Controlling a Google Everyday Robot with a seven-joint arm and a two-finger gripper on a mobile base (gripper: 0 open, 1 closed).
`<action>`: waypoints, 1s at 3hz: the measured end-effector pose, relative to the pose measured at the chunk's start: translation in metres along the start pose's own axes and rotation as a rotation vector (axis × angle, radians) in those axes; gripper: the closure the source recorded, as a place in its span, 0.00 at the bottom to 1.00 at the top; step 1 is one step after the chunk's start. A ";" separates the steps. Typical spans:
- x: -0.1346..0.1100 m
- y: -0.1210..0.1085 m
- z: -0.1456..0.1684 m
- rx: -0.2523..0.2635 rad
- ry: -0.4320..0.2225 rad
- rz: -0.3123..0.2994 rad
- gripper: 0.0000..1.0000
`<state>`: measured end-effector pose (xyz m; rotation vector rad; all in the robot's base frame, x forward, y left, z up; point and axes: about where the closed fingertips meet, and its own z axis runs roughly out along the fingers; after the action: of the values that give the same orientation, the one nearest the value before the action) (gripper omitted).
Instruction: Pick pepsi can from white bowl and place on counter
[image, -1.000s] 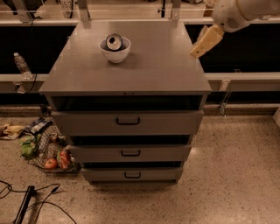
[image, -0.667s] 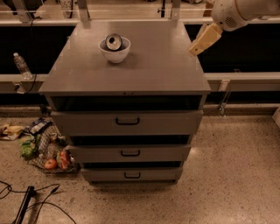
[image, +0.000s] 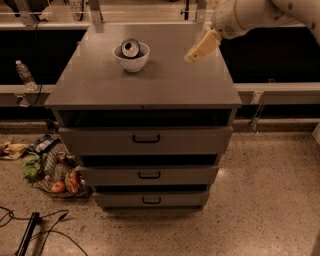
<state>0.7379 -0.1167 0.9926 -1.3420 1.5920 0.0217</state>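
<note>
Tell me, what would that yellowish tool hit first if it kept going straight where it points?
Probably the bare grey counter. The tool hangs above its far part, slanting down, so its line seems to land on the top beside the white bowl holding the pepsi can; depth is unclear.

Arm (image: 260, 12): white, smooth shell, thick rounded segments. Bulbous round housing at wrist end, faint grey shading along underside.
Gripper (image: 196, 52): pale tan-yellow, tapering wedge shape, matte, warmer tone than arm. Located over right rear part of counter (image: 150, 85).
</note>
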 end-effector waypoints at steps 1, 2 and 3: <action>-0.030 -0.015 0.041 -0.028 -0.105 -0.041 0.00; -0.068 -0.026 0.074 -0.039 -0.224 -0.027 0.00; -0.098 -0.026 0.103 -0.052 -0.314 0.025 0.00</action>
<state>0.8125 0.0034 1.0230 -1.2872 1.3490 0.2779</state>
